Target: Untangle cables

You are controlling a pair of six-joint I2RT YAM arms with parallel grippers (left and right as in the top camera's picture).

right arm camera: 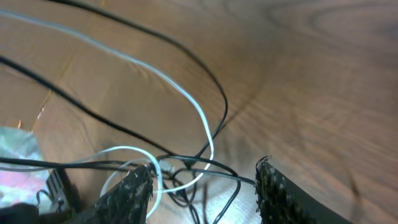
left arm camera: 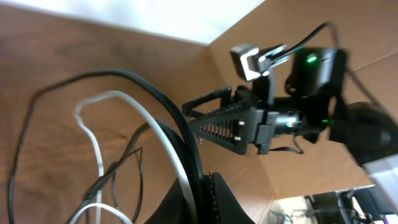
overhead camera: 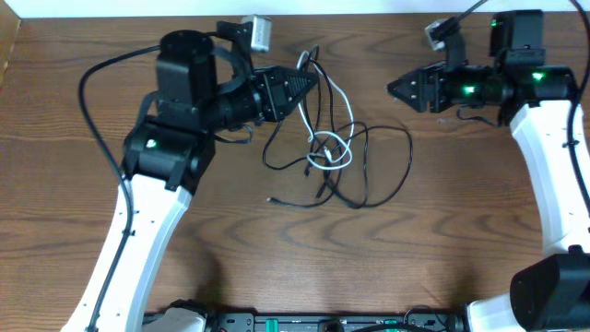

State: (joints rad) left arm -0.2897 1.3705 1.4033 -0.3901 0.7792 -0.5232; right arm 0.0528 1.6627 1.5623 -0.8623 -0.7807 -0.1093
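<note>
Knotted thin cables [overhead camera: 334, 161], several black flexible cords and one white cable [overhead camera: 337, 100], hang above the centre of the brown wood-grain table [overhead camera: 461, 240], between the two arms. At the knot's upper left edge the black wedge-shaped left gripper [overhead camera: 315, 83] is clamped tight on the thin cables. To the knot's right, apart from it, the black right gripper [overhead camera: 391, 89] has its fingers [right arm camera: 134, 196] spread partway, holding nothing

I'm looking down at a dark wood-grain tabletop [overhead camera: 442, 258]. Around mid-width, nearer the far edge than the near one, the cables [overhead camera: 332, 138] hang in a loose tangle. Thin black cords [overhead camera: 408, 152] spread in wide loops, and a white cord [overhead camera: 327, 159] coils through their middle. One loose black end [overhead camera: 270, 199] trails towards the left edge.
</note>
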